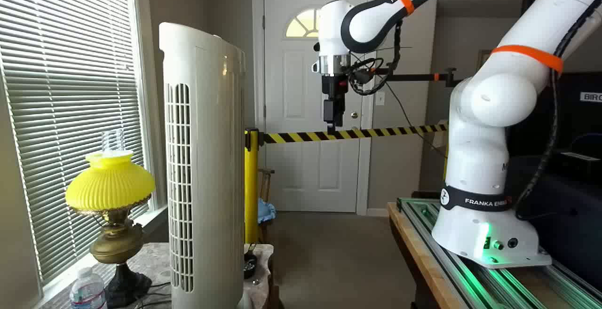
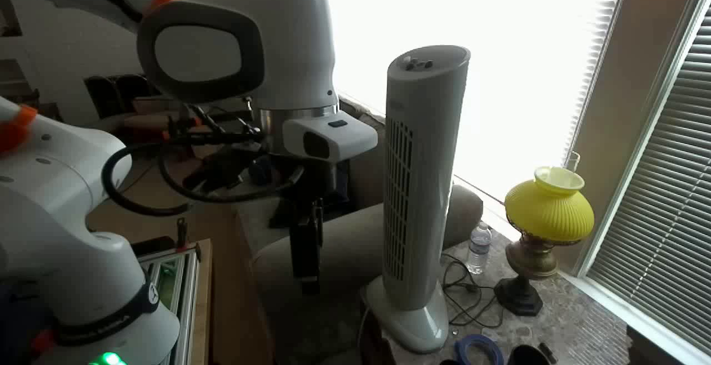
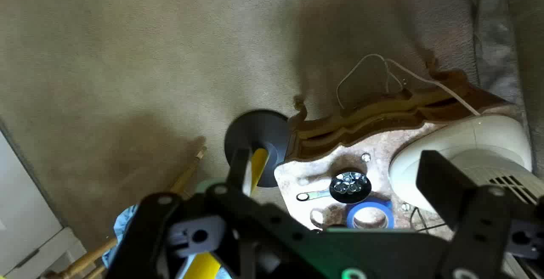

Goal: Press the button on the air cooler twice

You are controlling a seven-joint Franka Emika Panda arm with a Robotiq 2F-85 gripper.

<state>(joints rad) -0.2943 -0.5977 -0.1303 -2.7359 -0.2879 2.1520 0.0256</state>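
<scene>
The air cooler [image 1: 216,168] is a tall white tower standing upright on a table. It also shows in an exterior view [image 2: 425,165], with small control knobs or buttons [image 2: 417,65] on its slanted top. In the wrist view only its base and lower vents [image 3: 497,136] show. My gripper [image 1: 334,129] points down, apart from the cooler and with its tips lower than the cooler's top. It shows dark in an exterior view [image 2: 309,284]. In the wrist view my gripper [image 3: 340,177] has its fingers wide apart with nothing between them.
A yellow-shaded lamp [image 1: 110,184] and a water bottle [image 2: 479,248] stand near the cooler on the stone-topped table [image 2: 583,331]. Blue tape [image 3: 369,204] and a black round object [image 3: 350,187] lie there too. A yellow post [image 1: 251,182] holds a striped belt [image 1: 390,132].
</scene>
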